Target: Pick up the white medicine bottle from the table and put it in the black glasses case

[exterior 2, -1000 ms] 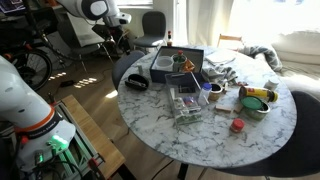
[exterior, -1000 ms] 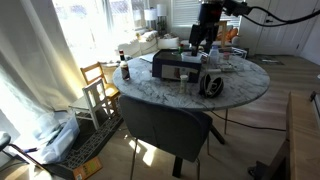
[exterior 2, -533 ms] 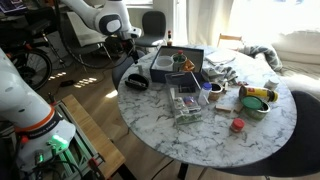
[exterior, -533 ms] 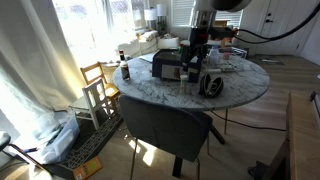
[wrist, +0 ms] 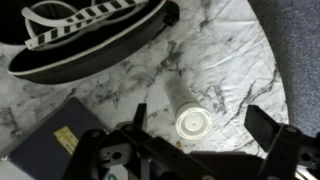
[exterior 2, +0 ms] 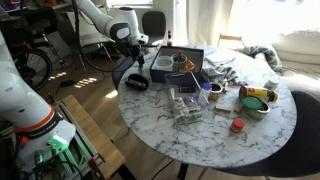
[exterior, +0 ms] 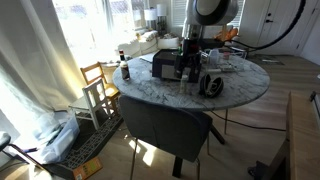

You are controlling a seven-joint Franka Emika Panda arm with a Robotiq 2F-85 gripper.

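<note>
A: Wrist view, left to right. Low left, the corner of a deep, open dark rectangular box [wrist: 45, 150]. Above it is the small rounded black glasses case [wrist: 95, 50], striped glasses showing inside. Centre: white medicine bottle [wrist: 192, 123], upright, seen cap-on. It stands on the white grey-veined marble surface [wrist: 235, 50], near the case but apart from it. The surface rim runs close on the right.

B: Hand?

A: The hand [wrist: 198, 113] is spread wide, one finger each side of the bottle. Neither touches it, as far as I can tell. Nothing held.

B: Risks?

A: Most likely an off-centre close: one finger arrives first, tips the bottle, and it rolls toward that rim. A grip on the cap alone might slip on the lift. The case sits close, so a swinging finger could nudge it.

B: Exterior views?

A: In the second exterior view I can pick the bottle out; the hand [exterior 2: 138, 64] is just above it. The wrist view and the first exterior view show it too. In an exterior view the hand sits low over the surface, the case [exterior 2: 135, 83] by the rim, the box [exterior 2: 178, 62] beside.
</note>
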